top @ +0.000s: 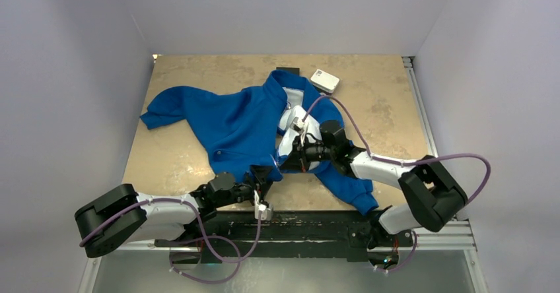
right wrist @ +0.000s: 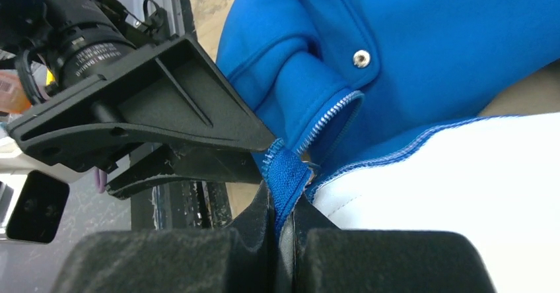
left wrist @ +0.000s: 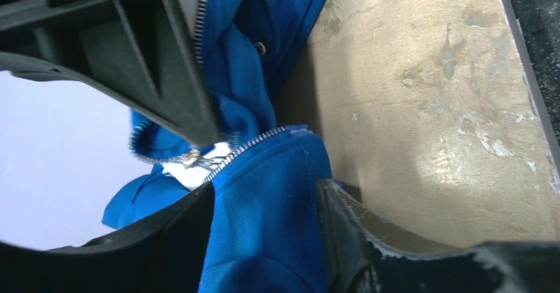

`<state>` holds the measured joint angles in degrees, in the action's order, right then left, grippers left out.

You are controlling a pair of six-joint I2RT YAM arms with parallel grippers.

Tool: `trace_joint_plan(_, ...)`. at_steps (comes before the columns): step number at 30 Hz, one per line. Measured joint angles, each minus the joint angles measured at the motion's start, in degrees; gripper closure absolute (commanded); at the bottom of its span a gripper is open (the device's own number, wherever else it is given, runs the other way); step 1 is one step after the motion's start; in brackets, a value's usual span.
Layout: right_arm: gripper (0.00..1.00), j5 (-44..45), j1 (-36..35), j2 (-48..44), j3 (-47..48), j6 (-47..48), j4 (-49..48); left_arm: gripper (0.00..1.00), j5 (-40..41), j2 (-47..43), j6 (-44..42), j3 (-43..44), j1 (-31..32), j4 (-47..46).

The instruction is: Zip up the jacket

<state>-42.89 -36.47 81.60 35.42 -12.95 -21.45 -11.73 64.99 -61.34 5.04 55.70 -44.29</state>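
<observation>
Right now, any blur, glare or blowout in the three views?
Top view: even light, jacket sharp. Left wrist: pale background at left featureless, zipper sharp. Right wrist: near fingers blurred, white lining nearly blown out.

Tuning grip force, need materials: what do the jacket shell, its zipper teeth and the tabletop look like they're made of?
Jacket shell: soft matte blue knit, probably fleece or sweatshirt cotton; it folds in thick rounded rolls.
Zipper teeth: small, silvery, shiny, likely metal, though plated plastic is possible.
Tabletop: hard, flat, tan with mottled pale patches, perhaps worn board or laminate.
</observation>
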Motion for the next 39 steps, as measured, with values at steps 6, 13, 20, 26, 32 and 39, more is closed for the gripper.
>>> trace_joint_plan(6,1.0,0.13,-1.53,3.37,-1.62,-2.4,-4.24,0.65,1.36,0.0,1.29,0.0,0.0,-1.11)
trace_joint_plan(13,1.0,-0.22,-1.9,3.58,-1.73,-4.55,-8.61,0.52,1.55,0.44,2.23,0.22,0.0,-2.36)
trace_joint_plan(20,1.0,-0.17,-2.45,5.35,-2.03,-6.01,-11.5,0.57,1.53,2.1,2.23,0.74,0.0,-3.02)
trace_joint_plan(26,1.0,-0.11,-2.49,4.46,-2.25,-5.66,-10.19,0.6,2.4,2.01,2.32,1.01,0.0,-3.02)
trace_joint_plan(32,1.0,-0.22,-0.39,-0.81,-2.78,-3.34,-4.9,0.53,5.16,-1.79,3.32,2.56,0.0,-1.27)
trace_joint_plan(39,1.0,-0.5,2.69,-3.34,-2.75,-1.07,-0.94,0.71,5.38,-8.04,4.98,4.09,-0.02,2.75)
